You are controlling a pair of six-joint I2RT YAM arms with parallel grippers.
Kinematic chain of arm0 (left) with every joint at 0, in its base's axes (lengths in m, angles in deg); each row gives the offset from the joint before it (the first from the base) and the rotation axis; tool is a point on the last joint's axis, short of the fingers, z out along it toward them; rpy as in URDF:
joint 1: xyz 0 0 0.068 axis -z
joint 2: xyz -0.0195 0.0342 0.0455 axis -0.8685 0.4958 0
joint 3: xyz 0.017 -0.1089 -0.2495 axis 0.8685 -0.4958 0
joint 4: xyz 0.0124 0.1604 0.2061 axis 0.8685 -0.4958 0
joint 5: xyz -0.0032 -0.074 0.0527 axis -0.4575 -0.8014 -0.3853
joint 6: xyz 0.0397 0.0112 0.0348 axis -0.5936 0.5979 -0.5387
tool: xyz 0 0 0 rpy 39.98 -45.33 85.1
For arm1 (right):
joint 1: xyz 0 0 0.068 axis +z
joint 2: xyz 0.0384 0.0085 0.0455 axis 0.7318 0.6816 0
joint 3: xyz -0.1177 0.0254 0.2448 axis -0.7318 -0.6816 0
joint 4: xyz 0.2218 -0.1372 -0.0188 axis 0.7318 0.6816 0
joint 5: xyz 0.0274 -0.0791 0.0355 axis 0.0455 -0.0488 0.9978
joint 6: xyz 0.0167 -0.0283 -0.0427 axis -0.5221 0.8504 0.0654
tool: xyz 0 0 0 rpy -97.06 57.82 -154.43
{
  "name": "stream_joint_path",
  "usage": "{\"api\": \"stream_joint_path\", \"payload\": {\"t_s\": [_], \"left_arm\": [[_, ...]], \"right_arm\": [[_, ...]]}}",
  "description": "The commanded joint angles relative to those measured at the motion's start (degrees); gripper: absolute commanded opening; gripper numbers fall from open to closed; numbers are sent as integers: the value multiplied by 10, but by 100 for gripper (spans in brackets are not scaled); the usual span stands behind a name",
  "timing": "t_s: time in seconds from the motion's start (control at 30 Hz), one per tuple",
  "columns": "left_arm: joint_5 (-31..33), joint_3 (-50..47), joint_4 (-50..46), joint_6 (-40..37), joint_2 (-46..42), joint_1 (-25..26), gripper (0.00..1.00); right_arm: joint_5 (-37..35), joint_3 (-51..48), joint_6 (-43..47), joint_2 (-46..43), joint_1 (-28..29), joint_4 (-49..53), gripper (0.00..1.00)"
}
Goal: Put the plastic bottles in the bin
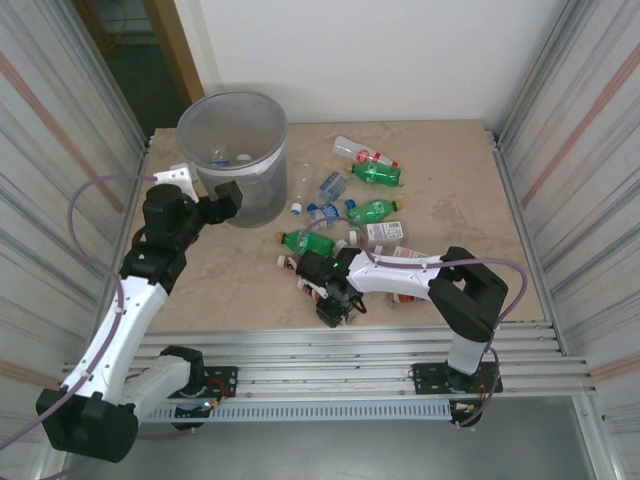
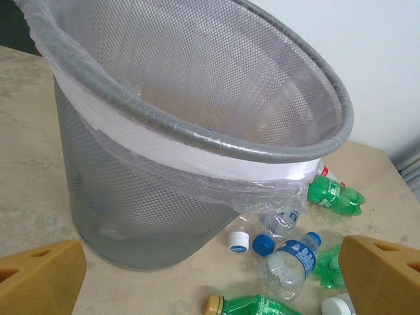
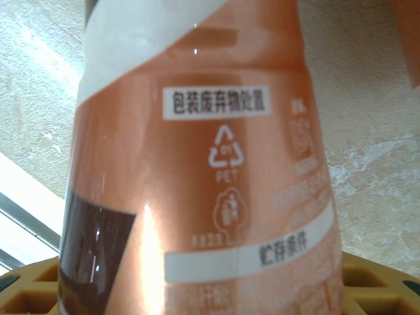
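Beige tabletop (image 3: 374, 131) behind an orange-labelled bottle (image 3: 197, 164), white band, PET mark

Robot test cell, lab-like: counter (image 1: 230, 280) boxed by ribbed metal side panels (image 1: 60, 110), plain white back wall (image 1: 380, 50), two arms (image 1: 130, 310) bolted to aluminium rails (image 1: 350, 350).
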Motion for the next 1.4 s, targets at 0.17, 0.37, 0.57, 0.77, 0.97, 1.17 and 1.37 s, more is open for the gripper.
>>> {"api": "stream_joint_path", "payload": {"t_s": [0.17, 0.37, 0.57, 0.77, 0.97, 1.17, 1.37], "left_arm": [[-7, -8, 12, 11, -15, -4, 99], [-8, -7, 12, 12, -17, -4, 99], [-17, -8, 18, 19, -19, -4, 99], [-44, -8, 32, 27, -22, -4, 99], [-102, 0, 59, 40, -18, -3, 99], [-180, 10, 103, 68, -12, 1, 99], [-282, 31, 190, 118, 27, 22, 99]], "right_arm": [[-21, 20, -2, -25, 8, 28, 44], [-27, 33, -2, -38, 15, 38, 42], [-35, 56, -7, -72, 14, 44, 42], [-52, 91, -17, -117, 6, 30, 41], [-47, 109, -24, -177, -33, -50, 41], [5, 64, -55, -241, -109, -210, 42], [60, 50, -54, -262, -145, -313, 43]]}}
